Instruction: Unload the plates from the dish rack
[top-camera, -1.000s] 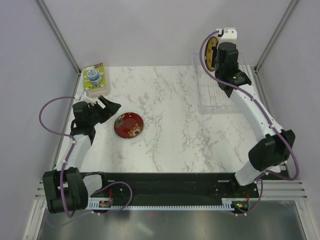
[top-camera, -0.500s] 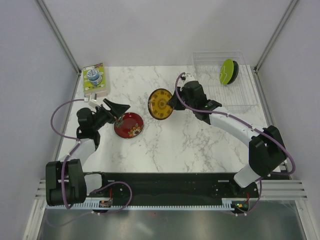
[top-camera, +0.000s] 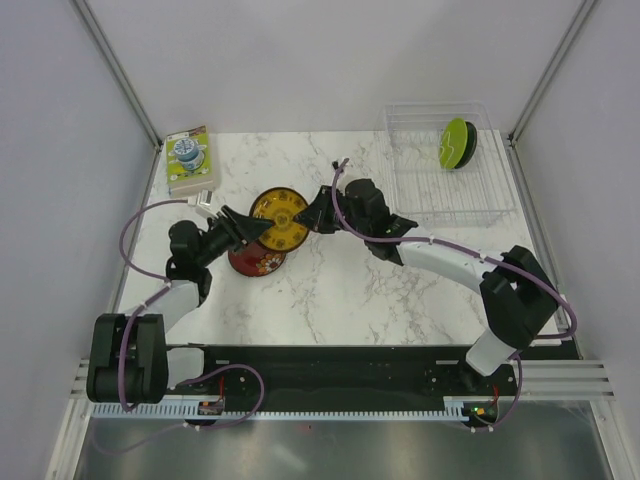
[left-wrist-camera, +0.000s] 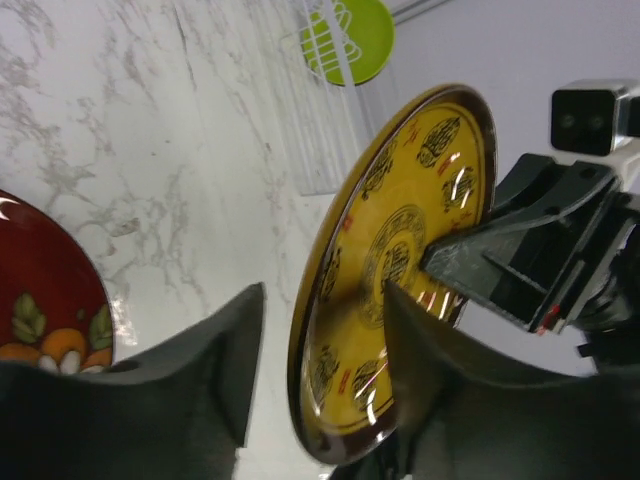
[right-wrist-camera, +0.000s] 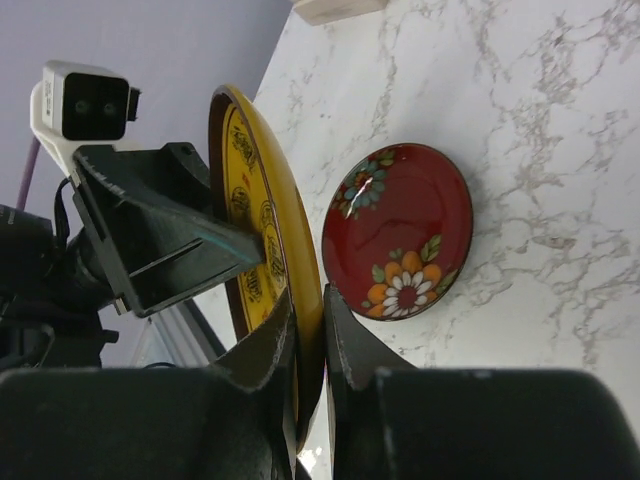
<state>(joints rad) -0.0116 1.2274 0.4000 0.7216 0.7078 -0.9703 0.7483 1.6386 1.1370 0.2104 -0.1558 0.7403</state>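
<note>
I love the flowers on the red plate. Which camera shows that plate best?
The right wrist view: the red plate shows whole, flowers clear, nothing over it. In the top view it is small, partly hidden by the yellow plate and left gripper. The left wrist view catches only a slice of it.

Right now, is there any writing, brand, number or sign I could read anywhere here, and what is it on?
Nothing here reads as words or numbers.
Gold-patterned plate: round emblems like stylised characters, not readable.
Box: blue-white picture; any print is too small to read.
Red plate: only painted flowers, no writing.
Green plate: plain, no writing visible.
</note>
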